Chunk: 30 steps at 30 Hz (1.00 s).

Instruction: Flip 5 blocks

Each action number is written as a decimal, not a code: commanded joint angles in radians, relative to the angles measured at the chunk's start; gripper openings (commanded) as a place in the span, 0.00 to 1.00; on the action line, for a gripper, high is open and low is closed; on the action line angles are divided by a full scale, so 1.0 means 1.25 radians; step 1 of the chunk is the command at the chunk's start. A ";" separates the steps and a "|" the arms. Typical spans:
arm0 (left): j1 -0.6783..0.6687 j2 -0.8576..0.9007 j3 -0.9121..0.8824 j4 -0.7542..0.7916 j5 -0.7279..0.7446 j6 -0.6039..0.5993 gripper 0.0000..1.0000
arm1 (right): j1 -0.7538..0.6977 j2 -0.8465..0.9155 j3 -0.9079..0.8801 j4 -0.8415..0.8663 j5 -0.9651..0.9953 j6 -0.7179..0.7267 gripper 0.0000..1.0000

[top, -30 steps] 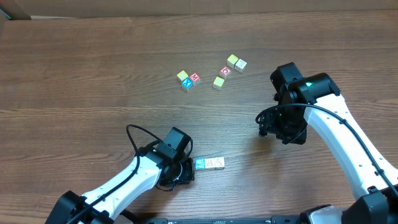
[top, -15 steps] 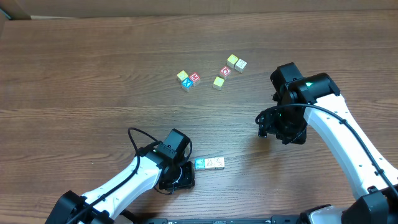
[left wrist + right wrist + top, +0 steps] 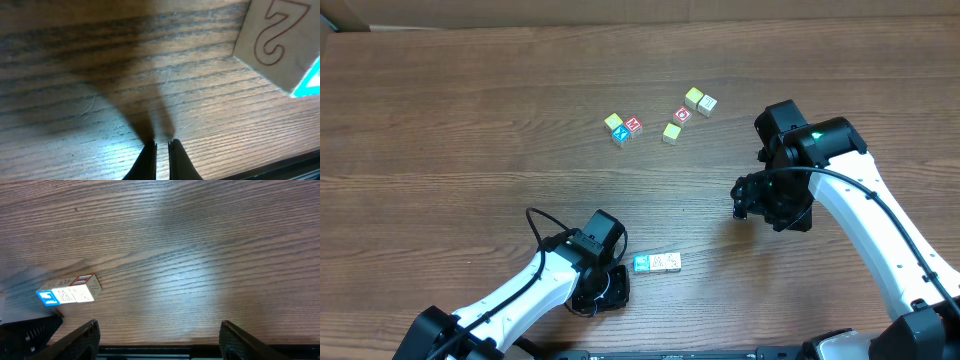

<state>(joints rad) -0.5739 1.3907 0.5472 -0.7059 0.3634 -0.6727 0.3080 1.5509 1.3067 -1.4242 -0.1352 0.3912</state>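
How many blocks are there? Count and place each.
10. Far left: yellow-green block, blue block, red block. Far right: green block, second red block, pale-green block, white block. Near: row of three blocks beside the left hand. Arms may hide more.

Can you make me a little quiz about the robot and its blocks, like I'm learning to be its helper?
1. True or false: the left tool is shut, with no block in it.
2. Which tool is nearer the row of blocks? A) left B) right C) both the same
3. One tool has its fingers spread wide over bare wood. Which one?

Key
1. True.
2. A.
3. The right tool.
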 commanded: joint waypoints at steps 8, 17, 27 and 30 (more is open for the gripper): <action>0.004 0.008 -0.006 -0.025 -0.003 0.013 0.04 | -0.001 -0.016 0.016 0.004 -0.007 -0.002 0.78; 0.004 0.008 -0.006 -0.079 -0.003 0.013 0.04 | -0.001 -0.016 0.016 0.005 -0.009 -0.005 0.22; 0.004 0.006 -0.006 -0.063 -0.006 -0.014 0.04 | 0.016 -0.016 0.016 0.069 -0.019 -0.094 0.04; 0.004 0.001 0.008 -0.042 -0.022 0.016 0.04 | 0.041 -0.016 0.016 0.070 -0.019 -0.105 0.04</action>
<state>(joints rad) -0.5739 1.3911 0.5449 -0.7738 0.3637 -0.6792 0.3241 1.5509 1.3067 -1.3422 -0.1501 0.3016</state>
